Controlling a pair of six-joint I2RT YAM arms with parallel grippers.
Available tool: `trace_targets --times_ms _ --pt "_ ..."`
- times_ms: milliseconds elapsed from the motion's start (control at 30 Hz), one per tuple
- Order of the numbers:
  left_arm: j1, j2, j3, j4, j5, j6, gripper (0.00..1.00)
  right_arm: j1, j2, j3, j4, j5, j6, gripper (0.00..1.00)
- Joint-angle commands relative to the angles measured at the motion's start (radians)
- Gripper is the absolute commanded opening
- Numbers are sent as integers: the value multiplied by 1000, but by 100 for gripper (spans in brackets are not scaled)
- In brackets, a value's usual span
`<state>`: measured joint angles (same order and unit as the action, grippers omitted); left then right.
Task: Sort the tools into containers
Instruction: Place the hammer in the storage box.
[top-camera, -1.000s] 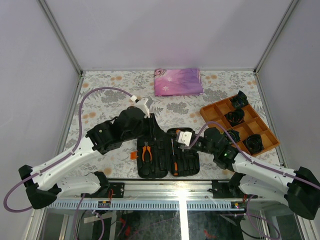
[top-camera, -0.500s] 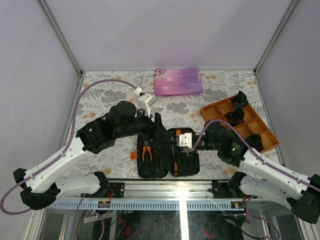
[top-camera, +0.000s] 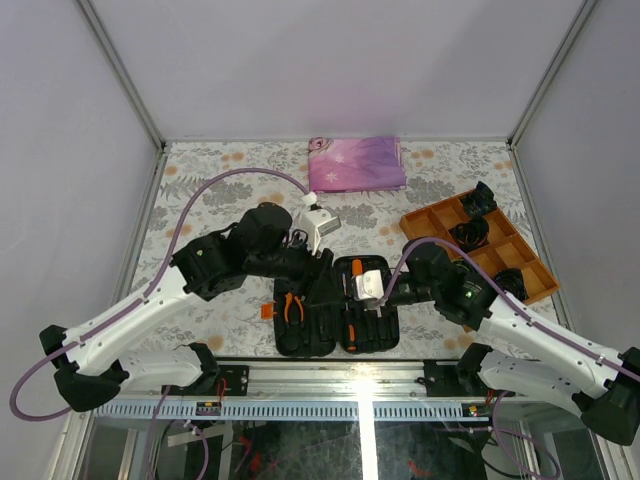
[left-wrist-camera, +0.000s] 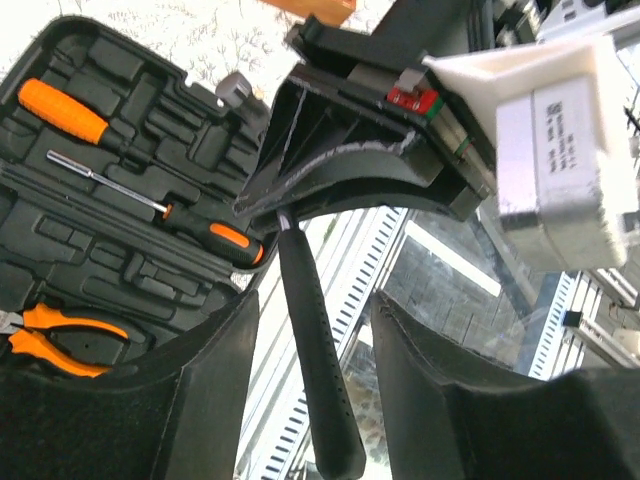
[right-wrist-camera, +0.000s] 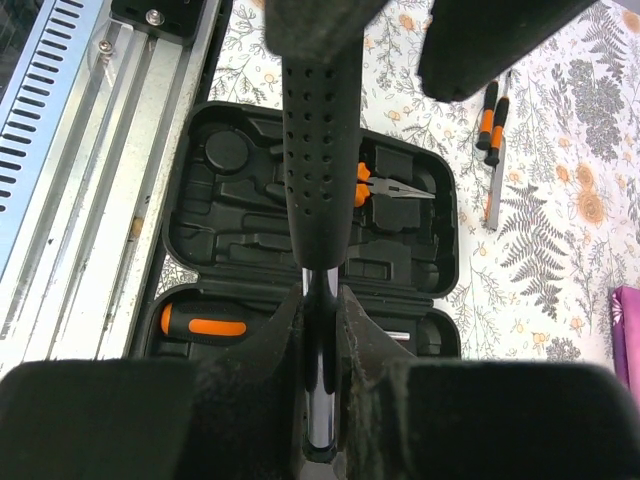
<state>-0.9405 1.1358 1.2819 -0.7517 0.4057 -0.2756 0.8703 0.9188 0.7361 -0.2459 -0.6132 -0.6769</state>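
Left gripper (left-wrist-camera: 318, 310) swung over case (left-wrist-camera: 110, 255) — loose around hammer (left-wrist-camera: 318, 400) handle | right gripper (right-wrist-camera: 320, 305) — clamped on its neck

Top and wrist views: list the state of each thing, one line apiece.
Case: open, lying flat.
Hammer: held over the case.
Right gripper: shut on the hammer.
Left gripper: open around the hammer's handle.
Pliers: in their slot.
Screwdriver: in its slot.
Cloth: folded.

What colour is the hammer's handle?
Black, with dimples. The hammer shows best in the left wrist view.
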Motion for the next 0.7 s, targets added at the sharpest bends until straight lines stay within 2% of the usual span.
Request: trace_targets --times_ms 0,200,467,533,667 --pt "-8 15 -1 -54 34 54 47 -2 -30 57 50 11 25 0" --pt "-9 30 -5 -85 -20 58 47 -1 -46 56 69 28 32 0" --pt "-13 49 -2 -90 -24 53 45 -1 -39 64 101 100 48 0" --pt "-13 55 -2 -92 -35 55 40 -1 -40 66 103 115 48 1" --pt "-14 65 -2 -95 -42 58 18 -2 -47 66 101 125 49 1"
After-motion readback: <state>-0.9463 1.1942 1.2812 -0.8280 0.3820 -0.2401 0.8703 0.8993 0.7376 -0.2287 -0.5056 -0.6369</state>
